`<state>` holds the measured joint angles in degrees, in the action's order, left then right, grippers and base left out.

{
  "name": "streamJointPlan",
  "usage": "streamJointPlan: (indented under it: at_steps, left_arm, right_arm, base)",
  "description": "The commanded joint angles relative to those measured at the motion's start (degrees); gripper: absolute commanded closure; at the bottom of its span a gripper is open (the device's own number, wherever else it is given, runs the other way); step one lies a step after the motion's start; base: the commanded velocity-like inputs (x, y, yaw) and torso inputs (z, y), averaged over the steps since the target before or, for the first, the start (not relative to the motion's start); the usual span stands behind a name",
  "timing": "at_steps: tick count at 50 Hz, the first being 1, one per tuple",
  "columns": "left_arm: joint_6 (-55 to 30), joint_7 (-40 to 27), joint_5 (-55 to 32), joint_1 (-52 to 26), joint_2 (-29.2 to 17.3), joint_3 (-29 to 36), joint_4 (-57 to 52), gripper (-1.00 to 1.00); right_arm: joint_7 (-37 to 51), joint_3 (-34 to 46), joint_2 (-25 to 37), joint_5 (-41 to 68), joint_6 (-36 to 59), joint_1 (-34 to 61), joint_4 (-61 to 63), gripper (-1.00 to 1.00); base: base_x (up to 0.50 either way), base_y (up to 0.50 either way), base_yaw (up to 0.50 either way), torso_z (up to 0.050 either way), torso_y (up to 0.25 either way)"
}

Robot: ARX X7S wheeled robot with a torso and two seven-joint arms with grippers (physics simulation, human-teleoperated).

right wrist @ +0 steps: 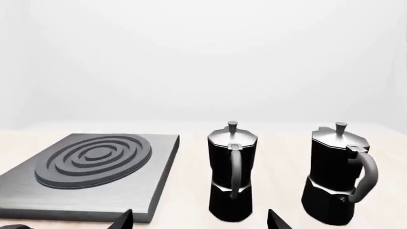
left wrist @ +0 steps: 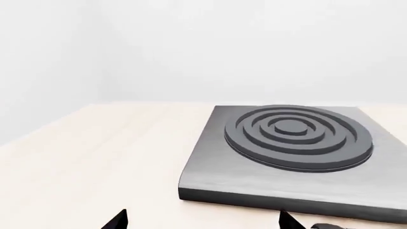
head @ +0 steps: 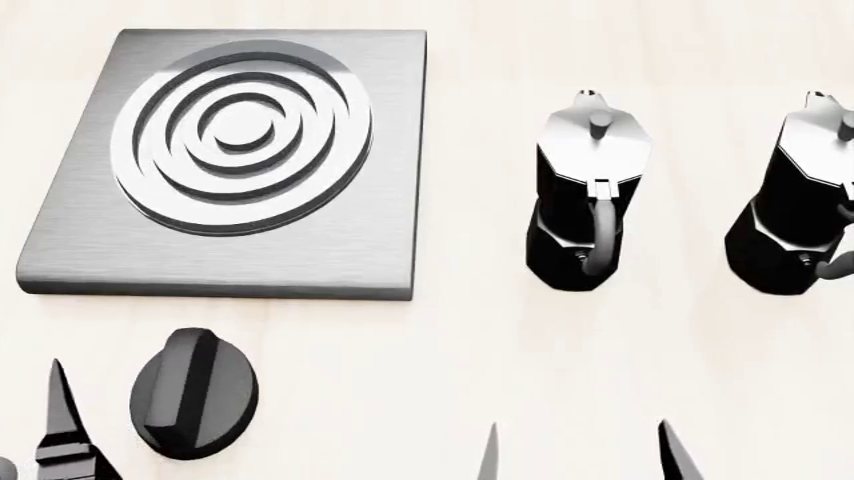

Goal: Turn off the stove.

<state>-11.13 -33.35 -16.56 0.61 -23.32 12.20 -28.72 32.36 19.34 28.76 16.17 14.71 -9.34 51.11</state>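
The knob (head: 194,393) lies just in front of the stove (head: 227,262) near edge, its ridge pointing toward the slab, close beside my left gripper (head: 60,440), whose jaws are spread apart and empty.

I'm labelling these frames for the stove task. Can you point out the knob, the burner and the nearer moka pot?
knob (head: 194,393), head view, on its raised ridge.
burner (head: 243,134), head view, on the centre disc.
nearer moka pot (head: 589,205), head view, on its black body beside the handle.
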Motion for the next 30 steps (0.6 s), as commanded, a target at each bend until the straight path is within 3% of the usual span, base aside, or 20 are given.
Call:
streamJointPlan:
  at_steps: [1,30]
  left_arm:
    - [-1.72,1.59,-2.2,1.76,-2.28,0.66,-6.11,-1.0]
    - [-5.6,2.78,-5.21,0.27,-5.41,1.1,-13.93,-1.0]
  right_arm:
    - [-1.4,-0.51,-0.55,-0.05,-5.5,0.21,-3.69,-1.0]
    - [-1.55,-1.29,-2.44,1.71,-5.94,5.57,-8.54,-1.0]
  base:
    - [0.0,0.0,0.0,0.0,0.0]
    - [0.0,0.0,0.0,0.0,0.0]
